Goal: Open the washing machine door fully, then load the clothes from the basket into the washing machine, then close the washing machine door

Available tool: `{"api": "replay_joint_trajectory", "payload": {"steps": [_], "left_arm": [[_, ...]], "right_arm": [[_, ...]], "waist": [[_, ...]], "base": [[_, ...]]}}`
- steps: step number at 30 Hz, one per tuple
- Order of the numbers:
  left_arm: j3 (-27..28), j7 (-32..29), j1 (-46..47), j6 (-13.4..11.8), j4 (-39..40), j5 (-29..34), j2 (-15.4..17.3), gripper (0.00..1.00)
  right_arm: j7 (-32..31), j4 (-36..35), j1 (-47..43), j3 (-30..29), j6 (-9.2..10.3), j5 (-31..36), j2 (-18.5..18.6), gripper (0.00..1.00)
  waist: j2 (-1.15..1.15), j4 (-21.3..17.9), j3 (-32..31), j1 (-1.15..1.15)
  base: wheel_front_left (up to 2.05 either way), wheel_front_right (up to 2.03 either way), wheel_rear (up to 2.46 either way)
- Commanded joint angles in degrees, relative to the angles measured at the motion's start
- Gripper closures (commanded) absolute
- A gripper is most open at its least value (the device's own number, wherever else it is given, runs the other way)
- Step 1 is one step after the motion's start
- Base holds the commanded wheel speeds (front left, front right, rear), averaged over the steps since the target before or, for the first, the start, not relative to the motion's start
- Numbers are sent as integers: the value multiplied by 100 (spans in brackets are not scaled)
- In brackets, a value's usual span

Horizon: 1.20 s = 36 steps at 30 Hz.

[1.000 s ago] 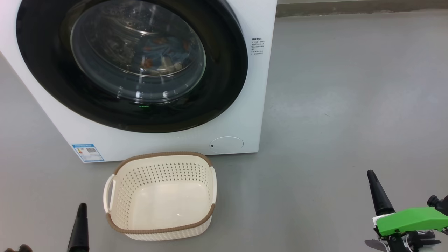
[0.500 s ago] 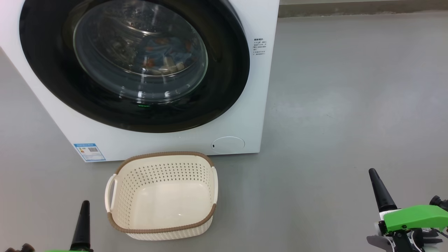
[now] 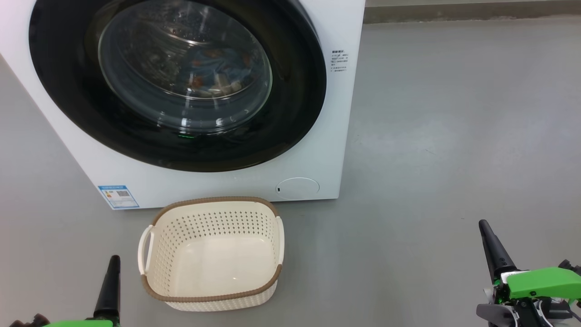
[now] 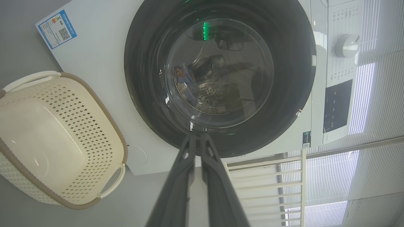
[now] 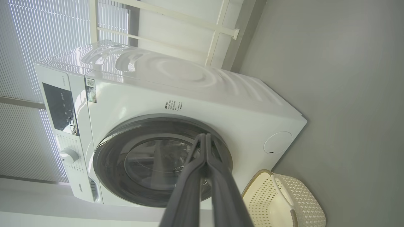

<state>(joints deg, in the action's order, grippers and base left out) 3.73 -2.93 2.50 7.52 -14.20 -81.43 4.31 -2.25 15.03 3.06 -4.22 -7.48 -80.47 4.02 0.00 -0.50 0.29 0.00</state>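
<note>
- Left claw (image 4: pixel 197 137): we note both fingers pressed together to the tips, with nothing between them. In the head view it stands at the lower left, just left of the basket (image 3: pixel 213 200) and not touching it.
- Right claw (image 5: pixel 205 136): fingers together as well, holding nothing. It sits at the lower right in the head view, well apart from the basket and the washer (image 3: pixel 329 150).
- Basket: upright on the floor (image 3: pixel 431 136), just before the washer's lower front edge. Its smooth bottom is bare to view.
- Door (image 3: pixel 68 113): lies flush in the washer front.
- Clothes (image 3: pixel 218 79): blue with orange specks, behind the glass, inside the drum.
- Edges and room: we see open grey floor running wide beyond the washer's right edge and all around the right claw. No strip of floor shows between the basket rim and the washer. The label (image 3: pixel 118 196) sits by the lower left corner and the cap (image 3: pixel 297 187) by the lower right.
- Views: the left wrist view adds the knob (image 4: pixel 347 45), the dark panel (image 4: pixel 337 105) and the blinds (image 4: pixel 382 94). The right wrist view adds the washer's top (image 5: pixel 176 72).
</note>
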Motion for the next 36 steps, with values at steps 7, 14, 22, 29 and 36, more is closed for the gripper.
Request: {"api": "replay_joint_trajectory", "payload": {"steps": [7,14,22,29,36], "left_arm": [[206,-142,279,-3,60,-434,-24,100],[249,-260,328,-3,37,-777,-88,100],[285,-361,369,-3,16,-1069,-143,100],[285,-361,369,-3,16,-1069,-143,100],[285,-361,369,-3,16,-1069,-143,100]], "right_arm": [[-145,-125,278,-28,-3,-525,18,100],[-266,-114,293,-100,-2,-903,-26,100],[-371,-105,306,-164,-1,-1224,-64,100],[-377,-104,306,-171,-1,-1218,-69,100],[-382,-104,307,-178,-1,-1212,-74,100]], "waist": [[0,17,-4,0],[0,35,-8,0],[0,50,-11,0],[0,50,-11,0],[0,50,-11,0]], "base": [[0,0,0],[0,0,0],[0,0,0],[0,0,0],[0,0,0]]}}
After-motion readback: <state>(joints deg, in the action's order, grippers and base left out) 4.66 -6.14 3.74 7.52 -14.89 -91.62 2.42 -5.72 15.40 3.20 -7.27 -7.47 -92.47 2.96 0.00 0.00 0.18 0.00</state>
